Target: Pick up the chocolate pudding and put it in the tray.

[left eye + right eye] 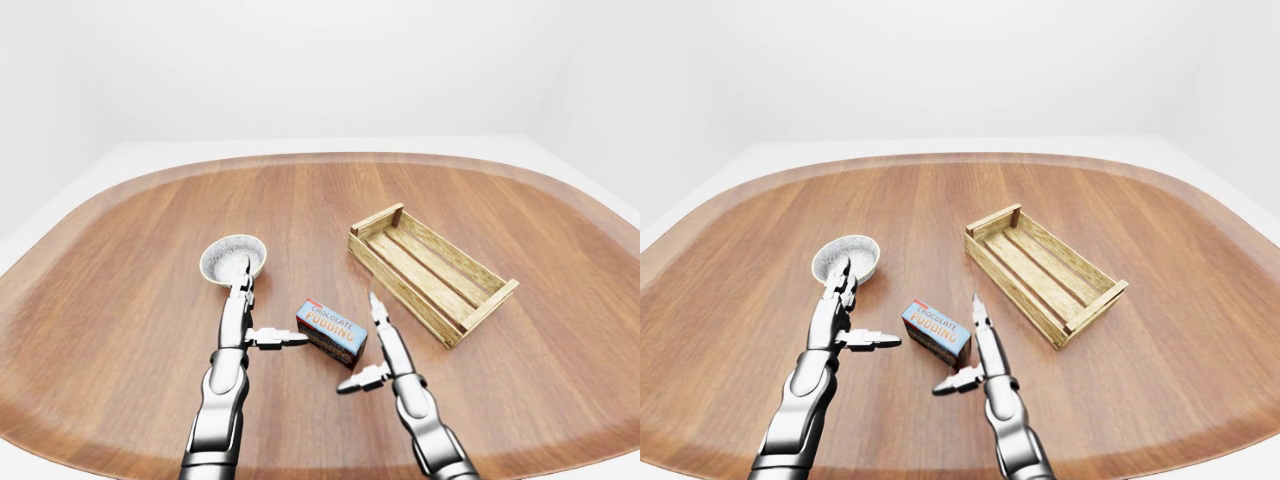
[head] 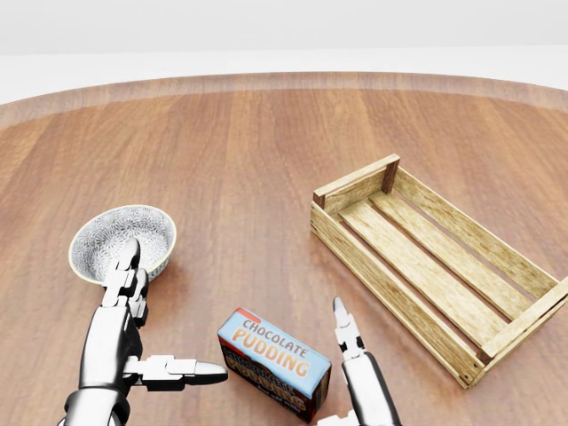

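Left-eye view: chocolate pudding lies flat between both spread hands, left hand and right hand, neither touching. Head view: tray sits right, bare table between. Right-eye view: bowl upper left.

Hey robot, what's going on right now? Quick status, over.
Both hands open, left hand and right hand flanking the chocolate pudding. Pudding on the table, not gripped. Tray empty, right in head view. Bowl off path.
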You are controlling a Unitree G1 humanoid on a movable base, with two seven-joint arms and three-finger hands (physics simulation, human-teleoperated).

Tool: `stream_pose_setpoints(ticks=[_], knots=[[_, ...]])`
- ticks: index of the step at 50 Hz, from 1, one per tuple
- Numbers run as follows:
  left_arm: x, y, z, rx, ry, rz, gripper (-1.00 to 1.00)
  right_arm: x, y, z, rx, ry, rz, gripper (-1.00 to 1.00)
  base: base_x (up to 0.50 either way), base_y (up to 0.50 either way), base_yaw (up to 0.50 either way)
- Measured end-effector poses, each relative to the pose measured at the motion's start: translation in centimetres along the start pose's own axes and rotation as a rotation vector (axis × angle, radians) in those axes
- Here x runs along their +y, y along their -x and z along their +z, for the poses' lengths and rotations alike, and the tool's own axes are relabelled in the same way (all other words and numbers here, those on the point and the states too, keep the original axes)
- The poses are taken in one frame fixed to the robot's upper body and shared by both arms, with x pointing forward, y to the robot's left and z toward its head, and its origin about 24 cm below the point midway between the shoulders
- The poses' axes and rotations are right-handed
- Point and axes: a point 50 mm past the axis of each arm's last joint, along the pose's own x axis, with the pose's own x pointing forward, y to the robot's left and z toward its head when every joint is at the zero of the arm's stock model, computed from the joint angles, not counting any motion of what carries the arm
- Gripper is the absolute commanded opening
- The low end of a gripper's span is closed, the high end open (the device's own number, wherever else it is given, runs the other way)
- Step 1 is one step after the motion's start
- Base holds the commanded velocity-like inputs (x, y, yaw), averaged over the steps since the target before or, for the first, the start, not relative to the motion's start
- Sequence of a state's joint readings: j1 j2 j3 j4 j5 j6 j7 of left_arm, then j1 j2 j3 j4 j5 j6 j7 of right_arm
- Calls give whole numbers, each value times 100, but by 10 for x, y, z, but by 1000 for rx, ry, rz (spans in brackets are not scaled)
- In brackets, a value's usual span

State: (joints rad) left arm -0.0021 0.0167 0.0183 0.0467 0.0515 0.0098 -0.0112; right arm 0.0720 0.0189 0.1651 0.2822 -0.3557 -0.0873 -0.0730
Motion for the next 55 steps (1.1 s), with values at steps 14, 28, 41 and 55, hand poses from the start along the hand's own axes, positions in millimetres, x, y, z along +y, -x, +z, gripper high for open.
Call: stream_pose_setpoints(ticks=[14,28,41,55], knots=[[0,0,0,-1,1,-1,100,3,-2,-9,40,16,4,100,0,0,0],[0,0,0,-2,1,-2,100,5,-4,-15,71,29,7,100,0,0,0],[-1,0,0,-3,1,-3,100,5,-5,-20,93,37,7,-100,0,0,0],[-1,0,0,-5,1,-4,100,7,-5,-24,111,43,16,-100,0,0,0]])
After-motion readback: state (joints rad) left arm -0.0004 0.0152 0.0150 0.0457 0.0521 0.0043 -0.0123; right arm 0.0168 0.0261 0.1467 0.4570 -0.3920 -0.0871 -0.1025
